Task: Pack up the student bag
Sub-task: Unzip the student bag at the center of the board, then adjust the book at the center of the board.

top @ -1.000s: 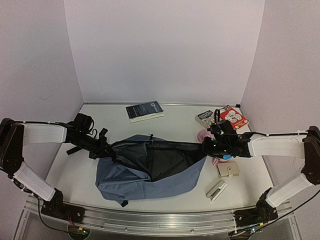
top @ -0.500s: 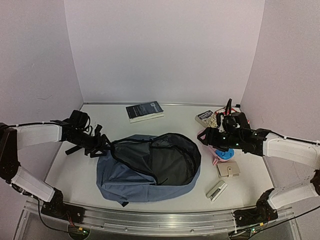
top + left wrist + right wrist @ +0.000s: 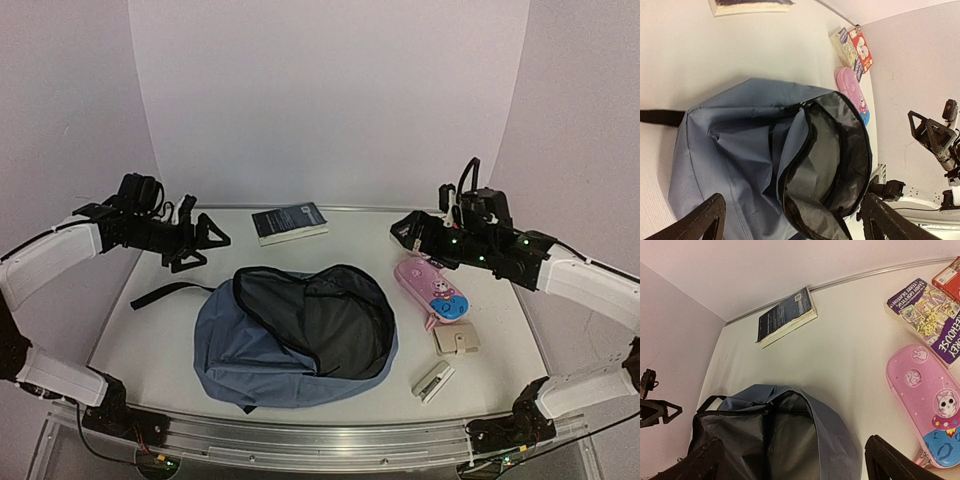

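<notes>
1. I'm seeing both arms lifted away from the student bag (image 3: 290,340). A second ago they were stretching its mouth into a flat slit; now the mouth is gaping in a rounded oval and showing dark lining.
2. The left gripper (image 3: 205,240) is hanging above the far-left tabletop (image 3: 140,330), jaws spread wide and carrying nothing.
3. The right gripper (image 3: 408,232) is hovering at the far right, also spread wide and carrying nothing.
4. The bag is lying in the middle of the tabletop, nearer the front edge, with one black strap (image 3: 165,293) trailing left.
5. I'm counting one bag and three books: a dark book (image 3: 289,222) at the back, plus a purple book (image 3: 927,315) and a red book (image 3: 950,272) side by side at far right.
6. I'm also counting one pink pencil case (image 3: 432,292), now uncovered, one beige wallet (image 3: 457,341) and one small grey-white item (image 3: 434,382), running down the bag's right side.
7. The tabletop is white, pale lilac walls (image 3: 330,100) are enclosing it on three sides, and a metal rail (image 3: 300,440) is running along the near edge.
</notes>
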`<move>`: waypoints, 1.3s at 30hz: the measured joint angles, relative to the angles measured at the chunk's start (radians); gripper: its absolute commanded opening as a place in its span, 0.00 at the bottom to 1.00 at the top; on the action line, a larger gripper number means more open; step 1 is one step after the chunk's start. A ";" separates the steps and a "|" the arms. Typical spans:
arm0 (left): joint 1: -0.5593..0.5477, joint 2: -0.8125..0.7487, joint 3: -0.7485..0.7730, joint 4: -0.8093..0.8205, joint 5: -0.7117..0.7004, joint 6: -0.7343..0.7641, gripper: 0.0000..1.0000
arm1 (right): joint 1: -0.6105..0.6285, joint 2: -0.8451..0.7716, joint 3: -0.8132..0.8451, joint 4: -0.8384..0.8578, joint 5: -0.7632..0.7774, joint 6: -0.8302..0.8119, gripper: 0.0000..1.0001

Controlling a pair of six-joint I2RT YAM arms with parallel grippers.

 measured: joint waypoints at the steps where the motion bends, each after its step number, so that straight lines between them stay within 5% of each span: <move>1: 0.000 0.017 0.027 0.003 0.001 0.000 0.95 | 0.000 0.021 0.021 -0.001 0.011 -0.004 0.97; 22: 0.098 0.840 0.621 0.220 -0.083 -0.109 0.78 | -0.139 0.925 0.675 0.083 -0.132 -0.096 0.83; 30: 0.099 1.109 0.839 0.246 -0.054 -0.180 0.71 | -0.141 1.046 0.749 0.121 -0.198 -0.067 0.82; 39: 0.098 1.240 0.957 0.263 0.028 -0.245 0.58 | -0.141 1.107 0.815 0.211 -0.244 -0.026 0.82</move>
